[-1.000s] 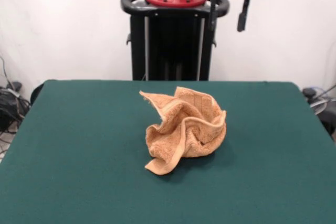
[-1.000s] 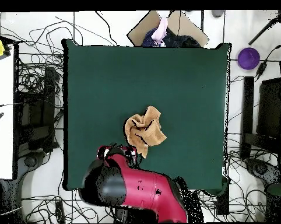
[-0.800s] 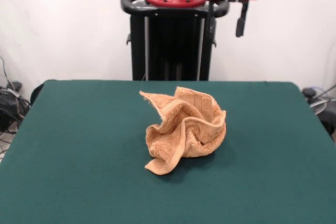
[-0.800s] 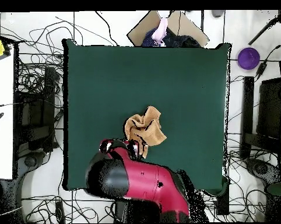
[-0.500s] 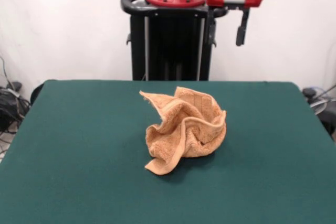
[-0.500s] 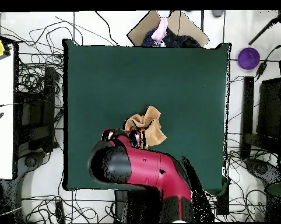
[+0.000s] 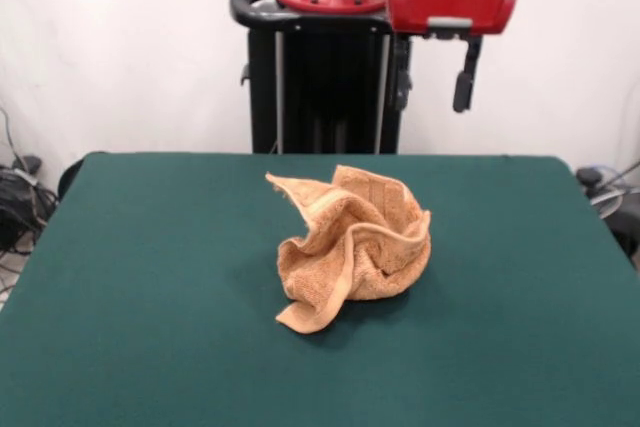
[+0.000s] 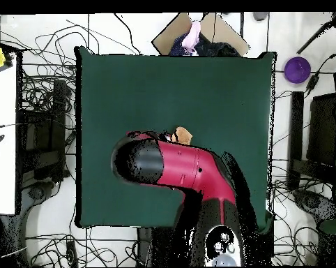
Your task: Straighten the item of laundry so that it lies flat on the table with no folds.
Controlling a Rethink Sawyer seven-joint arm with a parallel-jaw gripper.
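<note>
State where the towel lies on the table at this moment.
In the front view the crumpled towel sits near the middle of the green table, in front of the pedestal. From overhead the red arm covers nearly all of it.

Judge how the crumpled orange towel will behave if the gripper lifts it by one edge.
The towel stands in soft, rounded folds, so it is likely floppy and would drape and unfurl rather than hold shape. Its looped terry looks grippy, so it probably would not slip from the open gripper once pinched. On the felt-like table, a push would likely bunch it.
</note>
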